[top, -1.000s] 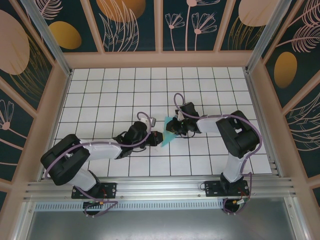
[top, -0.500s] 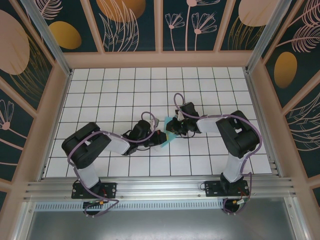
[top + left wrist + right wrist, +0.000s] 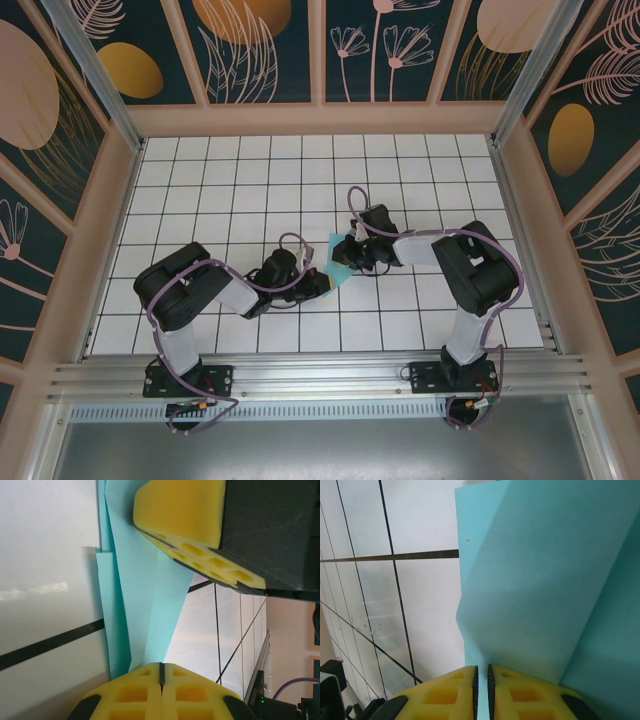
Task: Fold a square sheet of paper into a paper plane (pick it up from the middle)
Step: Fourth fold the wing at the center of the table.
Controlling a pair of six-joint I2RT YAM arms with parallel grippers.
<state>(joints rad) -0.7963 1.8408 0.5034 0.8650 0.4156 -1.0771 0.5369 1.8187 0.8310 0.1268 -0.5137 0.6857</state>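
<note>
Floral-printed walls (image 3: 260, 40) ring a white gridded table (image 3: 220, 190), seen from above, where two arms meet at centre frame over a creased cyan paper (image 3: 341, 279). Left gripper (image 3: 320, 284) reaches in from lower left, right gripper (image 3: 346, 254) from the right. The paper sits between them, apparently shared so that one side can anchor it while the other works a fold. Whether it touches the tiles cannot be told.

Left wrist view: yellow fingers (image 3: 125, 695) at the bottom edge are pressed together on the paper's lower end, which rises as a narrow, layered strip toward upper left. The other arm's yellow pad (image 3: 185, 520) bears on the strip from upper right, so the sheet is held at two places, likely to keep the crease straight.

Right wrist view: fingers (image 3: 445, 690) at the bottom are closed almost flush, pinching the paper's edge. The sheet fans up over the right half of the frame, a fold running diagonally, with the table at left.
</note>
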